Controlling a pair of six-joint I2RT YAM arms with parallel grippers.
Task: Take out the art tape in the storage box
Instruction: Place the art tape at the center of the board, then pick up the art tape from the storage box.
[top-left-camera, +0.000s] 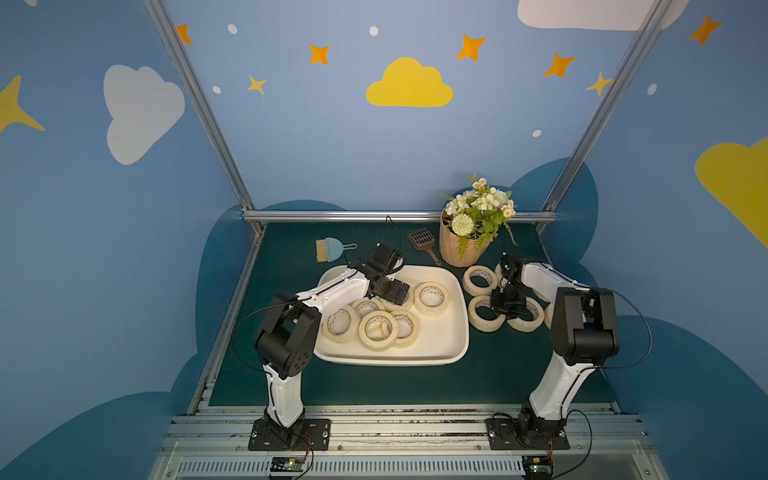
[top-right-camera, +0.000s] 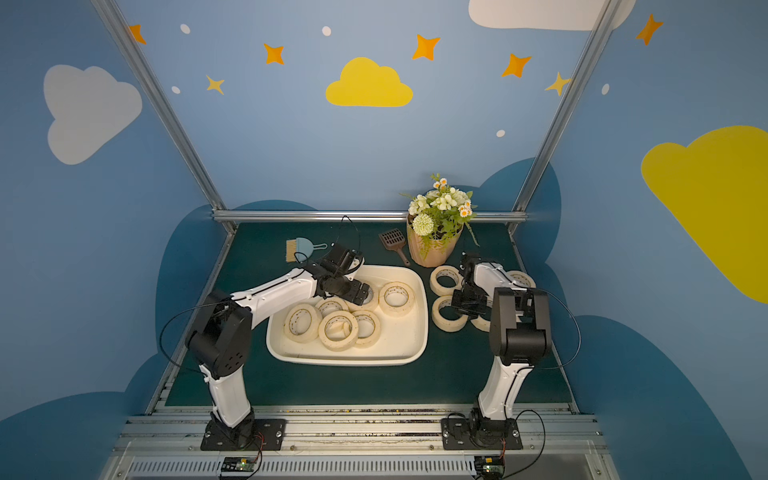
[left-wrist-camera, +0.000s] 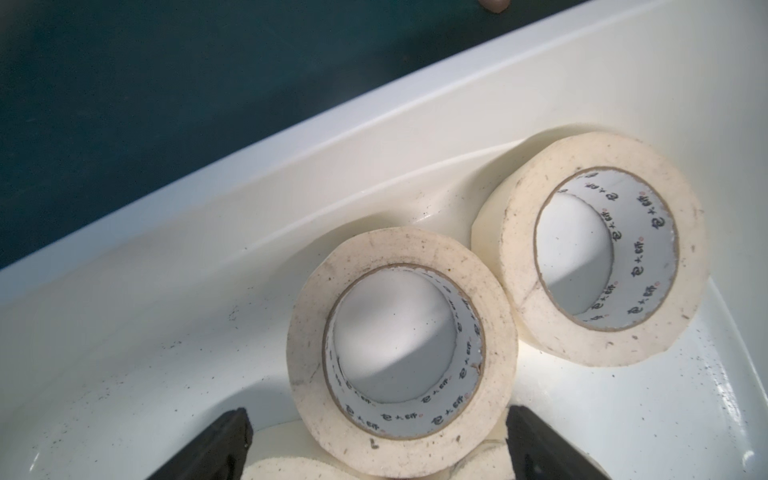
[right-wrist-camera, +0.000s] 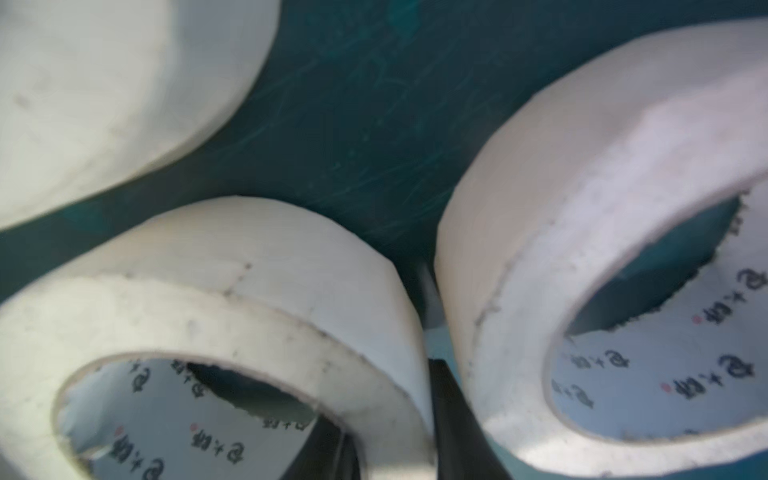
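Tape (top-left-camera: 432, 298): wide cream rings with speckled faces and dark print inside the cores. Several lie in the box (top-left-camera: 455, 358); others sit on the bench (top-left-camera: 498, 374) just beside it. The left gripper (left-wrist-camera: 374, 451) is spread wide around a boxed roll. The right gripper (right-wrist-camera: 395, 451) straddles a bench roll's wall, and I cannot tell whether it pinches.

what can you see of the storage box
The storage box is a shallow cream-white plastic tub, rectangular with rounded corners and a rolled rim, glossy and speckled with dark grime inside. It sits flat on the green table, holding about six art tape rolls. The open left claw reaches in over them.
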